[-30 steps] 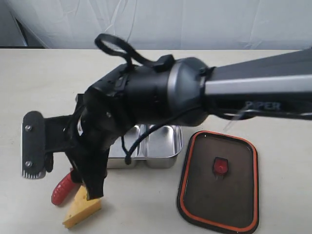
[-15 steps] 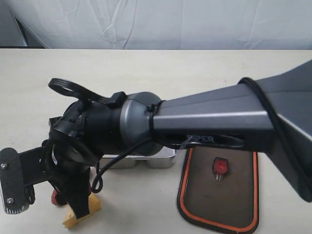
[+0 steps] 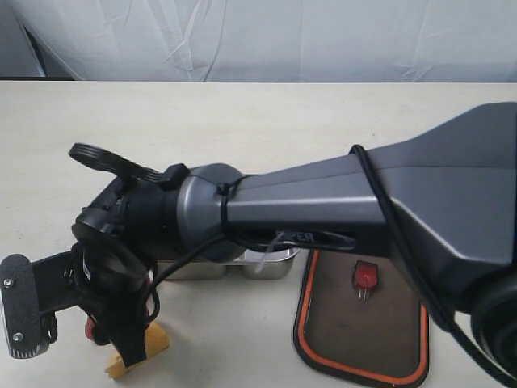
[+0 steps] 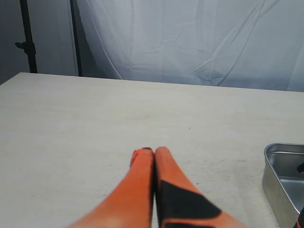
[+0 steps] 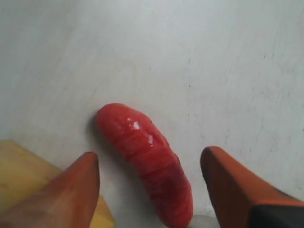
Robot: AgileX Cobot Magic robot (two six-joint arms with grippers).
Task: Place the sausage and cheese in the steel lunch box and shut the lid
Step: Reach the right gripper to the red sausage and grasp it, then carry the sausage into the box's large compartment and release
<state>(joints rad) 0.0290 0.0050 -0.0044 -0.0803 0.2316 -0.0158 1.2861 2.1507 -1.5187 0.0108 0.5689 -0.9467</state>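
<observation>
The red ribbed sausage [image 5: 147, 156] lies on the table between the fingertips of my right gripper [image 5: 149, 156], which is open and straddles it without touching. Beside one fingertip lies the yellow cheese [image 5: 23, 175]. In the exterior view the right arm [image 3: 323, 210] reaches across to the front left, and only a bit of the sausage [image 3: 91, 330] and of the cheese [image 3: 155, 343] peeks out under its wrist. The steel lunch box [image 3: 271, 262] is mostly hidden behind the arm. The dark lid [image 3: 363, 331] lies flat, orange rim up, at the front right. My left gripper [image 4: 152, 152] is shut and empty.
A white cloth backdrop hangs behind the table. In the left wrist view a corner of the steel lunch box [image 4: 273, 161] shows beside bare tabletop. A grey plate [image 3: 20, 319] on the right wrist sticks out at the far left.
The right arm has swung down and to the left, lowering its open gripper around the sausage and covering more of the lunch box. The left gripper has not moved.
</observation>
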